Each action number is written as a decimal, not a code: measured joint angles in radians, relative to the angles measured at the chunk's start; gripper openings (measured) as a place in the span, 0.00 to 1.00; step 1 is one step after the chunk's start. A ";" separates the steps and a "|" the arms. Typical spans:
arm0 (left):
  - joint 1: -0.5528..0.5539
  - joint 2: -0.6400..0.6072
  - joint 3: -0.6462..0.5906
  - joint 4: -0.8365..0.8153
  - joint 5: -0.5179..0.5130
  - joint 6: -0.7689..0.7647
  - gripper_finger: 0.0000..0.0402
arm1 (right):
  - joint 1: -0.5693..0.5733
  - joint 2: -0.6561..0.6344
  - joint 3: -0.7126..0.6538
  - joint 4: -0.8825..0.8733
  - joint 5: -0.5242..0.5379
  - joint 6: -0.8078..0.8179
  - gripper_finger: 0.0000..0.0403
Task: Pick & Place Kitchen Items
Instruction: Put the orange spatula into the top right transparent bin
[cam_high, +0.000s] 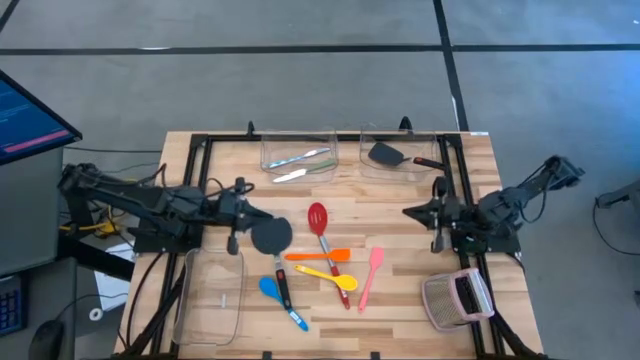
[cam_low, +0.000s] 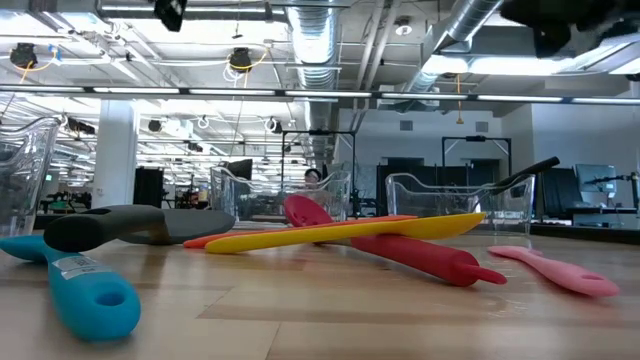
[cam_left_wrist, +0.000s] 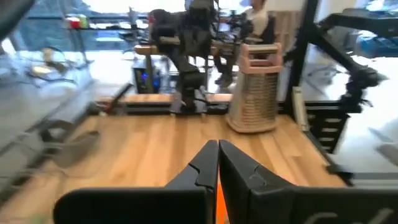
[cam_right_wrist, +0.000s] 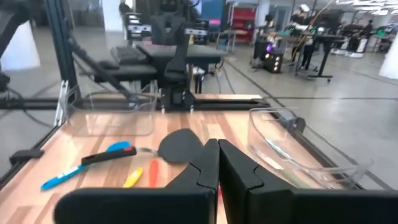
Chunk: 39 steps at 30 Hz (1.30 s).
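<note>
Lying mid-table in the high view: black turner (cam_high: 271, 237) with its round head just beside the left gripper (cam_high: 243, 212), handle running toward lower frame. Blue spatula (cam_high: 281, 300) sits lower center, crossing under that turner's handle. Red slotted spoon (cam_high: 319, 219) at center, handle angled down-right. Orange spatula (cam_high: 320, 256) and yellow spoon (cam_high: 328, 276) lie across the red handle. Pink spatula (cam_high: 369, 276) just right of them, apart from the rest. Second black turner (cam_high: 386, 155) rests inside the upper right clear bin (cam_high: 372, 171). Pale cutlery (cam_high: 300, 160) sits in the upper center clear bin (cam_high: 268, 160); another pale piece (cam_high: 290, 176) lies at that bin's front edge. Third clear bin (cam_high: 195, 300) at lower left. Grey mesh object (cam_high: 456, 297) with pink part at lower right.

Left gripper hovers left of center, fingers (cam_left_wrist: 199, 171) clenched together, grasping nothing, per left wrist view. Right gripper (cam_high: 418, 211) at right of center, well apart from the utensils, fingers (cam_right_wrist: 202, 165) also pressed together and holding nothing. Wooden table (cam_high: 400, 310) under everything.
</note>
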 joint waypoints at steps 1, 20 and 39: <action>0.001 -0.020 -0.020 0.000 0.020 -0.016 0.00 | -0.007 0.034 0.029 -0.008 -0.016 0.000 0.00; -0.001 -0.043 -0.106 0.019 0.038 -0.104 0.00 | -0.250 0.756 0.503 -0.189 -0.509 -0.146 0.00; -0.044 -0.045 -0.106 0.015 0.037 -0.100 0.00 | -0.338 1.239 0.681 -0.105 -0.591 -0.186 0.00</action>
